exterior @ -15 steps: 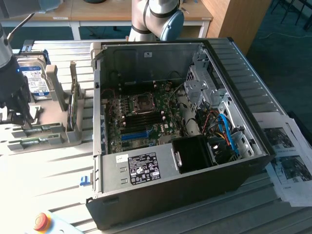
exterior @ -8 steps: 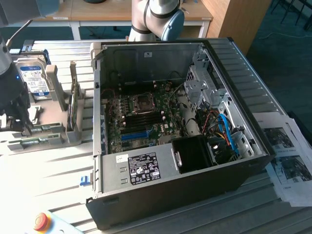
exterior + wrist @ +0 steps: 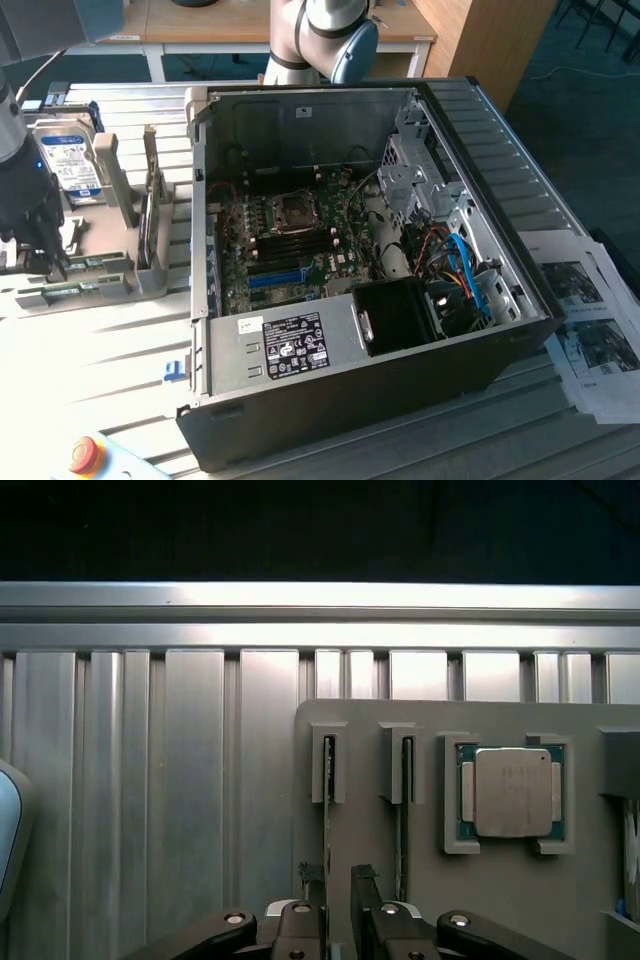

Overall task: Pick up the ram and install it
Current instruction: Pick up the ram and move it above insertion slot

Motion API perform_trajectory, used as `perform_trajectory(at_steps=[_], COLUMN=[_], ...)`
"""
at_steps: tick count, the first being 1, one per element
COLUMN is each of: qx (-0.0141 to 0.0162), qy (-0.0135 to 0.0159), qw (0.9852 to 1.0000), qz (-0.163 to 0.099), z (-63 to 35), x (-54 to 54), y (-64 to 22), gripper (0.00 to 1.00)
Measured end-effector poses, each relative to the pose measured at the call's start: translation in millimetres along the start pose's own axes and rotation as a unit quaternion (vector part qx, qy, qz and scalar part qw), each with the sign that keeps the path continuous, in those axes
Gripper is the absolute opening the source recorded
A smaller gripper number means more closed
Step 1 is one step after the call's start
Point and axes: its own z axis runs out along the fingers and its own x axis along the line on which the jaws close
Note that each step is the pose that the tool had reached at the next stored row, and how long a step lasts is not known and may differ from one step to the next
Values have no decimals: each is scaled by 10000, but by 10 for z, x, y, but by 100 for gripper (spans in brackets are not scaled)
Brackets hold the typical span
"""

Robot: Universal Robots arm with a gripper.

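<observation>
A slim green circuit-board ram stick stands on its thin edge in a slot of a light-grey plastic holder tray, which sits on a ribbed aluminium table. Its long axis runs from the tray's end bracket straight back toward the black two-fingered gripper, parallel to the table's ribs. The fingers are spread apart, one on each side of the stick's near end, and grip nothing. A second stick stands parallel just beside it, and past that a square silver processor chip lies flat. In the exterior view, an open black computer case sits near the tray, on the exterior view's right
</observation>
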Motion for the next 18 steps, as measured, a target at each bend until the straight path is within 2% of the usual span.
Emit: perform_trajectory(at_steps=[18], qx=[0], qy=[0], qw=[10000], qz=[0], z=[120], x=[12], y=[-5], gripper=[25])
